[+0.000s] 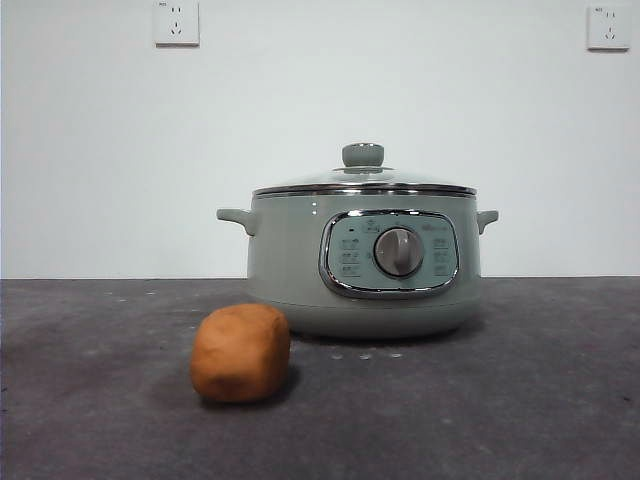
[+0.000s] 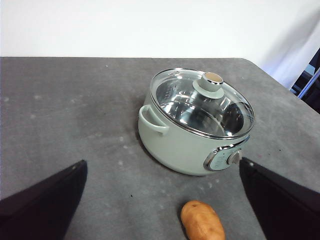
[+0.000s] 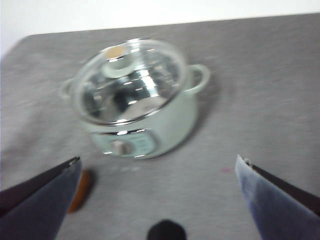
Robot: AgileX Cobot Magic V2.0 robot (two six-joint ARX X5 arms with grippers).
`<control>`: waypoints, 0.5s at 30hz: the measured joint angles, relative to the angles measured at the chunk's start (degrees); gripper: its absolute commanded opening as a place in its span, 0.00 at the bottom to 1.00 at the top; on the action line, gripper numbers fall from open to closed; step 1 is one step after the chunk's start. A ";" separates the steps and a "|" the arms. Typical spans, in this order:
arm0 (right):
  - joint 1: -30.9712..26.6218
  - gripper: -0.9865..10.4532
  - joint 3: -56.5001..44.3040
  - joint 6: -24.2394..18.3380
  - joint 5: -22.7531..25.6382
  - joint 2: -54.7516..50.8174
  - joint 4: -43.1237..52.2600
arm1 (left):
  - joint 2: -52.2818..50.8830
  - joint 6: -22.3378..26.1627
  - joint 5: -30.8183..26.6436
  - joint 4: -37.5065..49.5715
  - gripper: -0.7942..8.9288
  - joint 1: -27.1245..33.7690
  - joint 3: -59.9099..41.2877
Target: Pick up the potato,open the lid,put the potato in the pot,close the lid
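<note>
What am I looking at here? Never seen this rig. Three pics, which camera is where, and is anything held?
A two-arm table robot. One picture looks level across the table; the other two come from cameras on each wrist, with that arm's black jaws at the bottom edge.

On the grey table: a green pot with its glass lid on, and a potato beside it, apart.

The left claw and the right claw are both open, above the table, holding nothing.

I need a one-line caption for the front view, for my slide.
A potato lies on the grey table in front of a green pot with its glass lid on.
</note>
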 measured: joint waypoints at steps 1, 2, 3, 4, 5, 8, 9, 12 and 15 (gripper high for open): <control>0.28 0.66 0.00 0.52 -1.51 0.57 0.28 | 0.00 0.00 0.00 0.00 0.70 0.00 0.00; 0.70 0.66 0.00 1.05 -2.93 1.18 0.66 | 0.02 0.00 0.00 0.00 0.70 0.00 0.00; 1.55 0.66 0.00 1.79 -4.48 2.10 1.33 | 0.11 0.02 0.00 0.00 0.70 0.00 0.00; 2.34 0.64 0.02 2.36 -5.49 2.86 1.86 | 0.17 0.00 0.00 0.00 0.70 0.00 0.00; 3.28 0.63 0.02 2.91 -6.38 3.74 2.21 | 0.31 0.00 0.00 0.00 0.70 0.00 0.00; 7.82 0.63 0.02 4.68 -7.19 6.95 2.89 | 0.57 0.02 0.00 0.02 0.70 0.00 0.00; 10.19 0.63 0.02 5.35 -7.15 8.28 3.28 | 0.68 0.00 0.00 0.00 0.70 0.00 0.00; 17.44 0.63 0.02 7.26 -4.66 12.13 5.51 | 0.79 0.02 0.00 0.02 0.70 0.00 0.00; 25.55 0.63 0.02 9.51 0.46 16.37 9.11 | 0.79 0.00 0.00 0.02 0.70 0.00 0.00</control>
